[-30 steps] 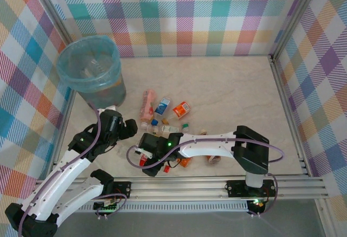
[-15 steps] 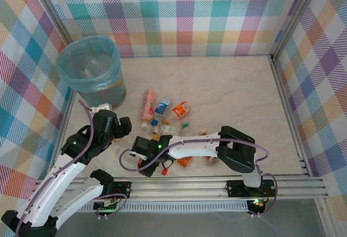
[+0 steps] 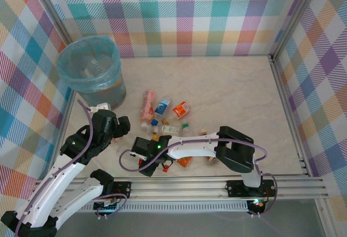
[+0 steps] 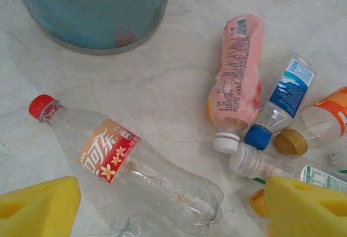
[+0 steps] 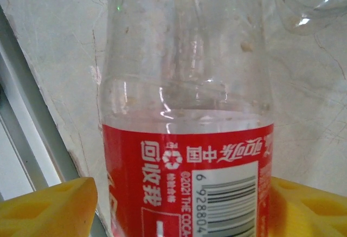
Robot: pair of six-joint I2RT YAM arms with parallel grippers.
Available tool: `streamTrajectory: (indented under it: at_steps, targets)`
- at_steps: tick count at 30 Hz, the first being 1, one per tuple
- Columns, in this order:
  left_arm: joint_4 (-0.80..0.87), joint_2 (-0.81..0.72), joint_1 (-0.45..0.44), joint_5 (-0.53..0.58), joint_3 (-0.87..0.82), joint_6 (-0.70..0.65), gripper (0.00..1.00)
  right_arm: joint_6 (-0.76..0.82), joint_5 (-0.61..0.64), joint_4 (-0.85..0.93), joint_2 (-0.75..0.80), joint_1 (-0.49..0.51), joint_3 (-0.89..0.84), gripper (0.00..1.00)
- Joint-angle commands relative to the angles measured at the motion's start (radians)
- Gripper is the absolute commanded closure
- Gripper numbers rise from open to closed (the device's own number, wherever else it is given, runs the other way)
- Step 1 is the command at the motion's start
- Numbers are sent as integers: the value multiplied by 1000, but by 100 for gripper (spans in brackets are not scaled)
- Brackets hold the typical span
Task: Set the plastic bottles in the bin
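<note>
My right gripper (image 5: 181, 207) straddles a clear plastic bottle with a red label (image 5: 184, 112), with a yellow pad against the label on each side. It's not clenched yet. The bottle lies near the table's 6 o'clock edge, its long axis running 6 to 12 in the wrist view (cap end hidden). Its slick round wall could squirt out toward the metal rail (image 5: 27, 134). My left gripper (image 4: 171, 210) hangs released over a clear red-capped bottle (image 4: 130, 166), cap toward 10. The round grey-blue bin (image 4: 97, 9) stands at 11.
</note>
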State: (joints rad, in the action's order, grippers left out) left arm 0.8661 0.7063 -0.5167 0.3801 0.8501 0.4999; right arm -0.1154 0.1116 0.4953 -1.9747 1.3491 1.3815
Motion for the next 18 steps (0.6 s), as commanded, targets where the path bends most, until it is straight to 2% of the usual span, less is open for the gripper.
streamTrajectory:
  at_steps: [1,5,13,18]
  targets:
    - [23,-10,-6,21,39,-26,12,-6,-18,11,-27,7,22,26]
    - [32,-10,-6,29,60,-34,12,-11,-13,14,-14,8,23,34]
    - [44,-24,-6,43,127,-40,12,-11,2,15,73,8,-13,39]
    - [52,-39,-6,49,190,-61,12,-6,-48,-14,178,7,-72,41]
